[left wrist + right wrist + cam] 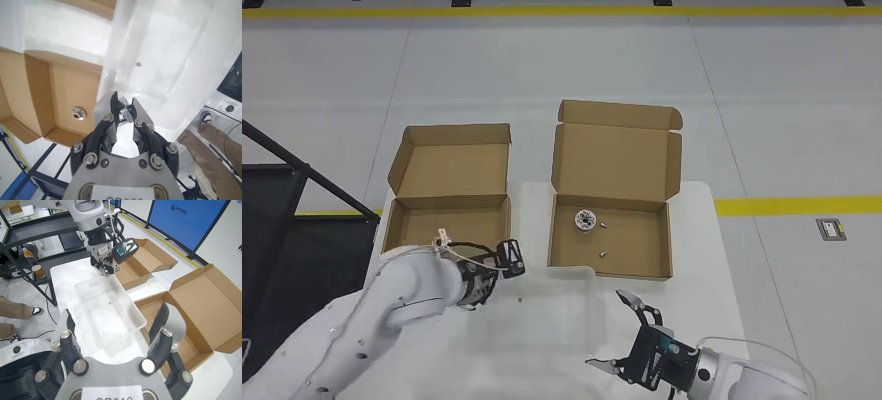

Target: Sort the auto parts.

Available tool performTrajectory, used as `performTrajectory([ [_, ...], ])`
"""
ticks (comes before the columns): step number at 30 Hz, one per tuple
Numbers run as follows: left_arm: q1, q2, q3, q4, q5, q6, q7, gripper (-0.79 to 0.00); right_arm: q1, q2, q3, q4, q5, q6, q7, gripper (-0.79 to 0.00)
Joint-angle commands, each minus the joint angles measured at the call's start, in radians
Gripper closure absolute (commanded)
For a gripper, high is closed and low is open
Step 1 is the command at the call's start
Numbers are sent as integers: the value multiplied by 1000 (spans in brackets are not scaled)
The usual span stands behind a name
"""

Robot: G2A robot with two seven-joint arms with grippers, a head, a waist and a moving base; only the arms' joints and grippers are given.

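Metal part clamped in left end effector near clear tray rim; right end effector spread apart, empty.

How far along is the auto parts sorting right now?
Partly done. Sorted: the right cardboard box holds a round part and two small fasteners; the left cardboard box holds a metal flange. In hand: the left claw is shut on a small metal piece. Left: one small dark part in the clear bin. The right claw is open and empty.
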Motion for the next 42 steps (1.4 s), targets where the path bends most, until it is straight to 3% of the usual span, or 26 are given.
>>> performTrajectory([
  [1, 22, 21, -72, 30, 11, -32, 62, 0, 0, 0, 0, 0, 0, 0, 0, -785],
  [6, 52, 47, -162, 135, 46, -108, 177, 0, 0, 0, 0, 0, 0, 0, 0, -785],
  [17, 52, 47, -162, 135, 46, -108, 177, 0, 0, 0, 0, 0, 0, 0, 0, -785],
  [22, 59, 30, -124, 218, 123, -70, 234, 0, 0, 0, 0, 0, 0, 0, 0, -785],
  [28, -41, -34, -22, 426, 176, -72, 355, 0, 0, 0, 0, 0, 0, 0, 0, -785],
  [34, -150, -122, 80, 646, 176, -87, 543, 0, 0, 0, 0, 0, 0, 0, 0, -785],
  [42, -244, -245, 216, 835, 238, -33, 636, 0, 0, 0, 0, 0, 0, 0, 0, -785],
])
